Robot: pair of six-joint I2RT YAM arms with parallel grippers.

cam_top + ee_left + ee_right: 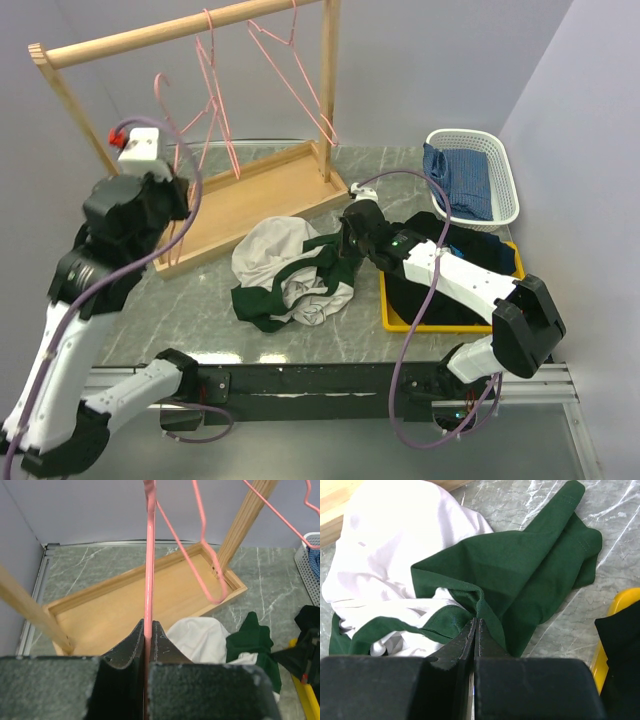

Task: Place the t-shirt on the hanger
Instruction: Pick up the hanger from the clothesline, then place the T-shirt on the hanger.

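hanger (148, 580) | wire upright from left gripper (148, 634) (clamped) | t-shirt (285, 270) crumpled

text: none legible | t-shirt (268, 255): no print readable | labels, brands, numbers: none

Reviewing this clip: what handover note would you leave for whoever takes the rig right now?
Left gripper: shut on the hanger, near the wooden rack.
Right gripper: shut on a green fold of the t-shirt, which lies crumpled on the table.
Done: both things are gripped.
Left: open the shirt up and get the hanger inside it; it is not yet on the hanger.
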